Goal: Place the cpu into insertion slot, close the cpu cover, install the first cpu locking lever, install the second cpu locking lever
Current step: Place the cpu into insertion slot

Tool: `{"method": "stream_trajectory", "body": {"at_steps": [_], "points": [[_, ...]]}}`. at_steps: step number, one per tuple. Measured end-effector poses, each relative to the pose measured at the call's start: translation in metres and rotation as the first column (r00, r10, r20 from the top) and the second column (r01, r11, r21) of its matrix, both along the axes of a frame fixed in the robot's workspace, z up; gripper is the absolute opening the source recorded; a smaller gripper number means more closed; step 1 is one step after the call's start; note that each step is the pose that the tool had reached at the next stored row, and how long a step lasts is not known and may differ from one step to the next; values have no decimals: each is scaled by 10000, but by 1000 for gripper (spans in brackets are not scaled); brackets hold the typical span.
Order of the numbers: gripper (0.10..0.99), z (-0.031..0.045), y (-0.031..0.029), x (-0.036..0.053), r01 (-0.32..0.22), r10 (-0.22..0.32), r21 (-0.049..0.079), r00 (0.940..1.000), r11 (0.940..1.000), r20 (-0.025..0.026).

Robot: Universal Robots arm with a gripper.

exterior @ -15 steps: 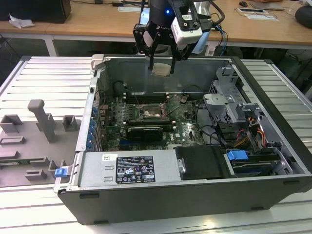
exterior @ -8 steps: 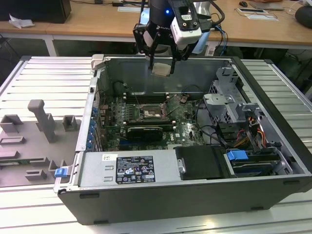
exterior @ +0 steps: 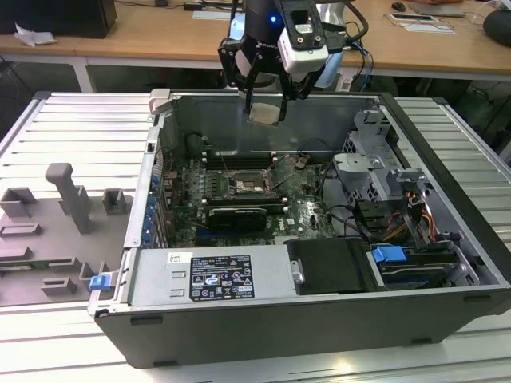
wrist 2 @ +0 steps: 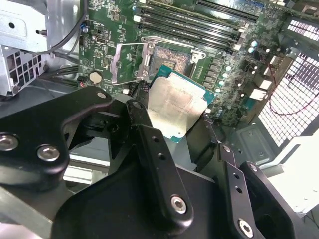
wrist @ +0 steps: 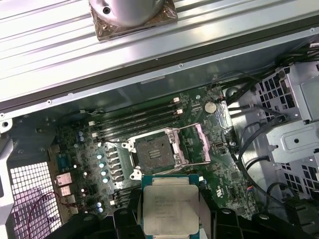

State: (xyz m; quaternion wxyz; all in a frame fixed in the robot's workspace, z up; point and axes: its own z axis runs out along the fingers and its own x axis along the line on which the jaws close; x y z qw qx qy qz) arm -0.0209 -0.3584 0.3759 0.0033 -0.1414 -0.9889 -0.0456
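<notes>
The cpu [wrist: 170,209] is silver-grey with a teal rim, the insertion slot [wrist: 155,153] dark, perhaps finely dotted.

Exterior view: raised, looking down into open computer case [exterior: 319,335] | both wrist views: nearer, facing down | all 3 share: insertion slot [exterior: 249,185]

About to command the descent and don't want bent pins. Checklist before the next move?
1. Grip on cpu: ok, end effector is shut on its edges.
2. Empty slot: ok, pin grid is bare in the first wrist view.
3. Open cover: ok, swung up beside the slot.
4. Seated cpu: not ok, it hangs above the board.
5. cpu squared over slot: cannot tell.
</notes>
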Motion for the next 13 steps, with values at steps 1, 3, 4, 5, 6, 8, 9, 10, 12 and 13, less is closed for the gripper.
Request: {"method": "stream_trajectory", "body": {"at_steps": [1,3,4,5,6,8,9,10,12,13], "points": [[541,0,0,0,28,-28,0,10000,10000,0],[541,0,0,0,97,-97,0,10000,10000,0],[541,0,0,0,135,-135,-1,9999,9999,0],[541,0,0,0,210,-210,0,9998,9998,1],[541,0,0,0,271,-271,0,9996,9996,0],[541,0,0,0,449,-449,-1,9990,9990,0],[541,0,0,0,504,-504,-1,9987,9987,0],[541,0,0,0,549,-549,-1,9985,9985,0],[541,0,0,0,706,-706,-1,9975,9975,0],[541,0,0,0,756,-756,0,9971,9971,0]]}}
